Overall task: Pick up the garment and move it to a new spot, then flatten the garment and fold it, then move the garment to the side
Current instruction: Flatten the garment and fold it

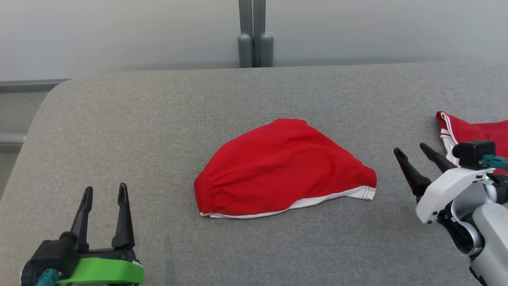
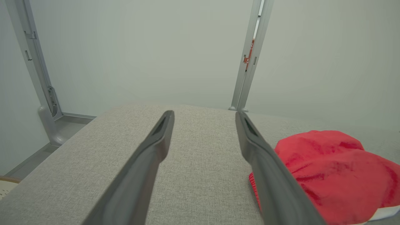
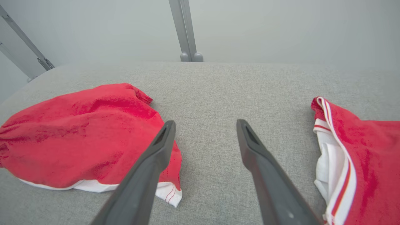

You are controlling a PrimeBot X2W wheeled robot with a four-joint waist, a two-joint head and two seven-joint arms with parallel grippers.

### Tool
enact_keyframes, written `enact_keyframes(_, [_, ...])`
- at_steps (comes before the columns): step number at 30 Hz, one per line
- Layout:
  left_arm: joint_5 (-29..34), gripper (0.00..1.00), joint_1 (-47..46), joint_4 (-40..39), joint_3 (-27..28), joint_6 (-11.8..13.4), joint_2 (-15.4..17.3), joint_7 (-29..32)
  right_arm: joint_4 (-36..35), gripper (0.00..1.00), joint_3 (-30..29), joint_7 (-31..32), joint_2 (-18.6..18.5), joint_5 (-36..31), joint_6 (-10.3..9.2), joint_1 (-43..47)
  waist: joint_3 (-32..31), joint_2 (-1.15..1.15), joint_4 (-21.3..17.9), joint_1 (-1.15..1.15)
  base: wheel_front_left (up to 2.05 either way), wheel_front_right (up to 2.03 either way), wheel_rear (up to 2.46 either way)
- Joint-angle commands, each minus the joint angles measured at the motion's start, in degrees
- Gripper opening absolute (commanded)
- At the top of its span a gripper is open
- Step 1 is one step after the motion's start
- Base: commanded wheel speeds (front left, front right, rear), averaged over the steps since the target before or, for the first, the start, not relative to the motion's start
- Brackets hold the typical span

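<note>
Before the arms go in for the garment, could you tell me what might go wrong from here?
1. A second red garment lies at the right edge, close beside the open right jaws; they could catch it instead of the middle red garment.
2. The middle one lies bunched, with a white hem poking out beneath; a pinch might take one layer only, so it may lift lopsided.

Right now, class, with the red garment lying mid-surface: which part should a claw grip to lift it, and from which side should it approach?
Probably the white-hemmed corner of the garment, approached from the robot's right by the right claw. That corner tapers to a thin, free point facing the open claw, while the middle mounds up in wrinkles.
</note>
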Motion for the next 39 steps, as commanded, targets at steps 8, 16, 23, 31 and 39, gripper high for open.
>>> enact_keyframes(8, [1.6,1.00,1.8,-3.3,3.1,0.3,0.1,-0.1,-8.8,1.00,-8.3,-14.2,3.3,-8.8,0.03,3.7,-2.7,0.00,-4.7,0.00,0.00,0.00,0.00])
enact_keyframes(16, [2.8,1.00,2.7,-4.4,4.0,-1.2,-2.4,-0.1,-15.2,1.00,-14.6,-16.7,11.7,-14.5,0.03,12.0,-1.9,0.00,-5.3,0.00,0.00,0.00,0.00])
enact_keyframes(23, [4.9,1.00,3.0,-3.8,4.8,-2.5,-3.5,-0.1,-15.1,1.00,-15.2,-16.7,14.3,-15.4,0.03,14.3,-1.9,0.00,-5.0,0.00,0.00,0.00,0.00])
enact_keyframes(31, [5.4,1.00,2.2,-2.9,5.3,-3.6,-4.4,-0.1,-13.7,1.00,-14.3,-16.7,13.4,-15.3,0.03,13.4,-1.8,0.00,-4.4,0.00,0.00,0.00,0.00])
enact_keyframes(39, [5.9,1.00,1.9,-2.1,5.5,-4.1,-4.9,-0.1,-12.9,1.00,-13.2,-16.7,12.5,-14.6,0.03,12.4,-1.5,0.00,-4.7,0.00,0.00,0.00,0.00])
